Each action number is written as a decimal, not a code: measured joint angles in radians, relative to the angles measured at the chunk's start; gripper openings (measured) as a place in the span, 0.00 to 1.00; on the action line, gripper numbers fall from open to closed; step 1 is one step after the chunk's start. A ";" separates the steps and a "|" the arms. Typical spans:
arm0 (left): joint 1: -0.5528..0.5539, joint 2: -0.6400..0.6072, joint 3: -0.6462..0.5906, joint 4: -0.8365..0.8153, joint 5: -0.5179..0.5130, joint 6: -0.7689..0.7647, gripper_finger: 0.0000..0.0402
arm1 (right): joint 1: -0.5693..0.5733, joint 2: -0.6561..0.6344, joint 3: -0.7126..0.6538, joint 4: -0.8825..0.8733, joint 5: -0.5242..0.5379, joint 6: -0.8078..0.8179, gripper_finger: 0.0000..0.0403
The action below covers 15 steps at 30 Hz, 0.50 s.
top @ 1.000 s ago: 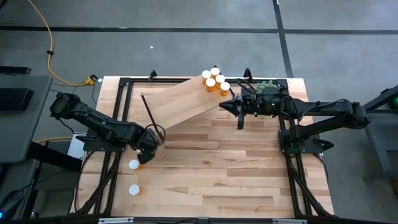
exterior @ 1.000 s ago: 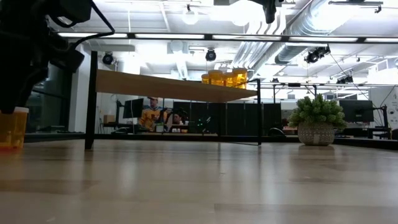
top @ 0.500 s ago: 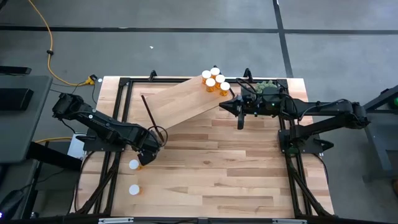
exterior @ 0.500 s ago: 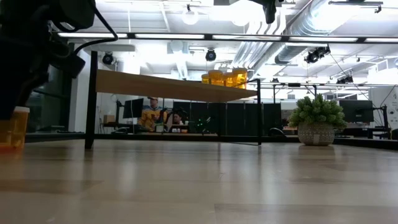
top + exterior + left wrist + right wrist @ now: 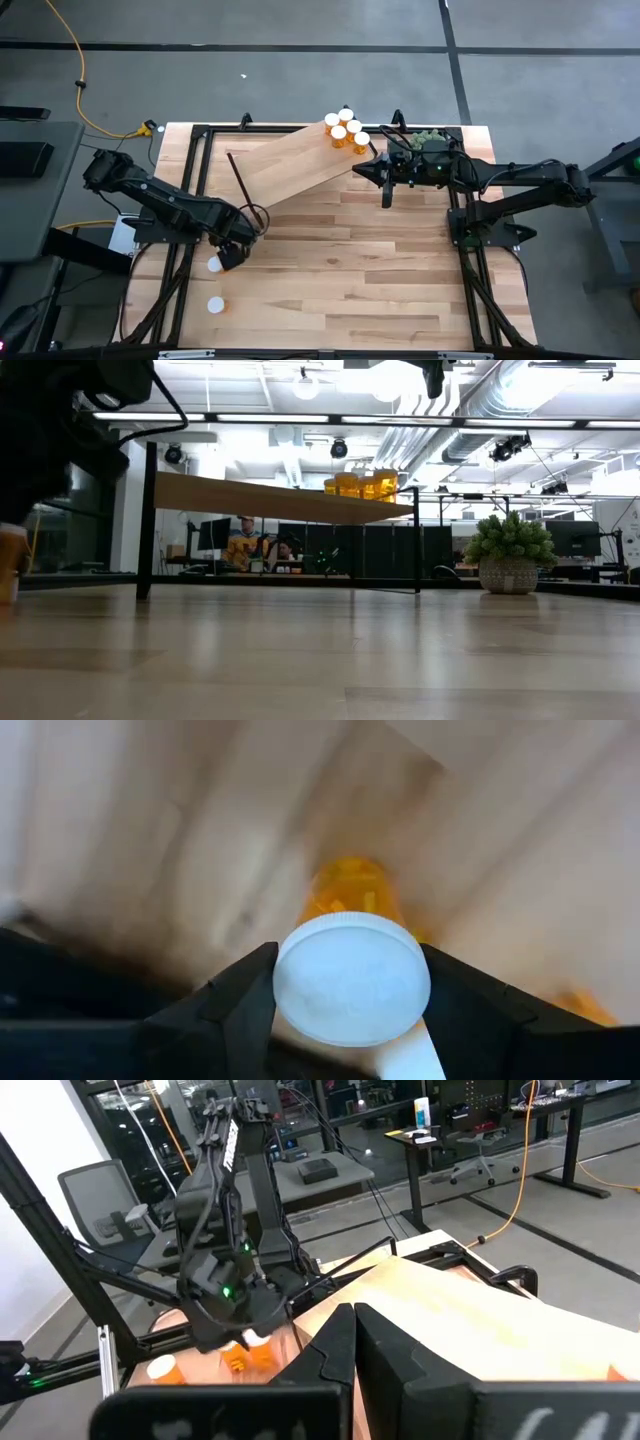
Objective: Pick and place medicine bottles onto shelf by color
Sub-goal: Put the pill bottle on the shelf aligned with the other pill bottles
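Five medicine bottles [image 5: 346, 128] already stand clustered on the shelf [image 5: 300, 160], at the end that lies toward one o'clock on your overhead picture; the level camera shows them as an orange row [image 5: 360, 484] on top of the plank [image 5: 270, 500]. Your left tool [image 5: 225, 256] sits at about eight o'clock on the bench [image 5: 360, 270], lowered over another bottle [image 5: 214, 264] hidden beneath it, while a neighbouring bottle's white cap peeks out just beside it. In the left wrist camera that bottle [image 5: 352, 970] fills the middle, its cap sitting between the two dark fingers [image 5: 245, 1005], which flank it closely on either side; you cannot tell from this picture whether they press it or merely bracket it. One more bottle [image 5: 215, 305] stands alone on the bench nearer the front edge, at about seven o'clock, apart from the tool. Your right tool [image 5: 385, 185] waits at about two o'clock, just off the shelf's loaded end, and its wrist camera shows its fingers [image 5: 335, 1345] drawn together with nothing between them. The green plant [image 5: 510, 555] stands in its pot at the bench's far right corner, behind the right arm.
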State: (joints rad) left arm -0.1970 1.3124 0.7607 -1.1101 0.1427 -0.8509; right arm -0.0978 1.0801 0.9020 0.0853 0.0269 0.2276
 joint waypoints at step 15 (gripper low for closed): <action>0.111 -0.060 0.646 -0.348 -0.009 0.204 0.52 | 0.000 0.000 0.001 -0.008 0.000 -0.008 0.00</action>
State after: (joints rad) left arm -0.0865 1.2520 1.4064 -1.4581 0.1333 -0.6467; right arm -0.0978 1.0805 0.9028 0.0769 0.0273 0.2199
